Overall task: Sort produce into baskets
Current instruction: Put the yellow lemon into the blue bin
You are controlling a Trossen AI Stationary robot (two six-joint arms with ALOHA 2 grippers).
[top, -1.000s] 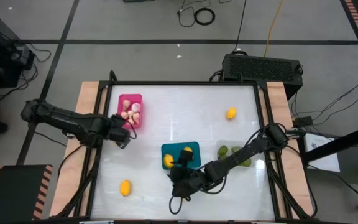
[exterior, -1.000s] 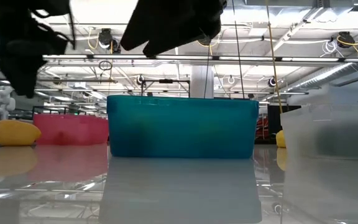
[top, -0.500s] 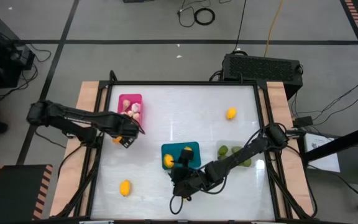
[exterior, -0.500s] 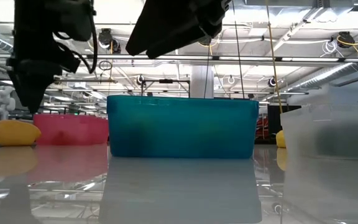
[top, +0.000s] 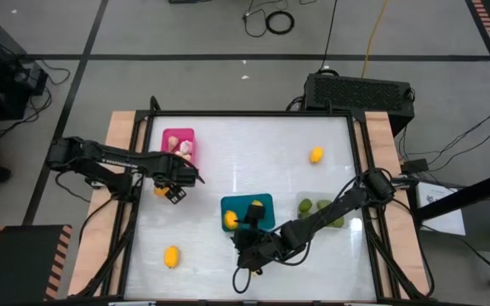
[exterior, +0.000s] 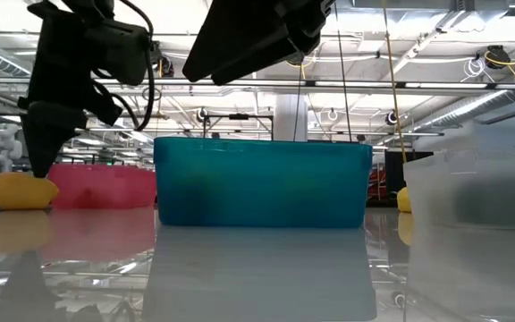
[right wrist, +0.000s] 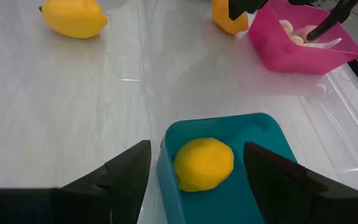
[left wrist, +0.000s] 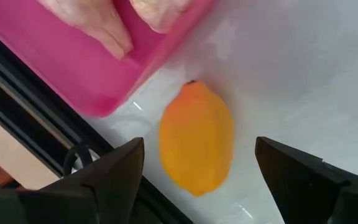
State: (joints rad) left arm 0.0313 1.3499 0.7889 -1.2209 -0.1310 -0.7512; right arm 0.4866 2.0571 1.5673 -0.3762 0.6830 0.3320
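Note:
A yellow-orange fruit [left wrist: 196,138] lies on the table just off the near end of the pink basket [top: 178,136], which holds garlic bulbs [top: 181,151]. My left gripper [left wrist: 199,148] is open above this fruit, a finger on either side and apart from it; in the low view it [exterior: 45,148] stands just over the fruit [exterior: 16,190]. My right gripper [right wrist: 194,158] is open and empty over the near end of the teal basket [top: 258,204], which holds two yellow fruits. Green fruits [top: 306,206] lie in the clear basket [top: 334,223].
Two more yellow fruits lie loose: one [top: 316,155] at the far right, one [top: 171,256] at the near left. The middle of the white table [top: 253,161] is open. Wooden side rails [top: 122,153] and a dark frame edge the table.
My left gripper has gone down and a little toward the table's right edge, coming over the yellow fruit beside the pink basket. The fruit has not moved.

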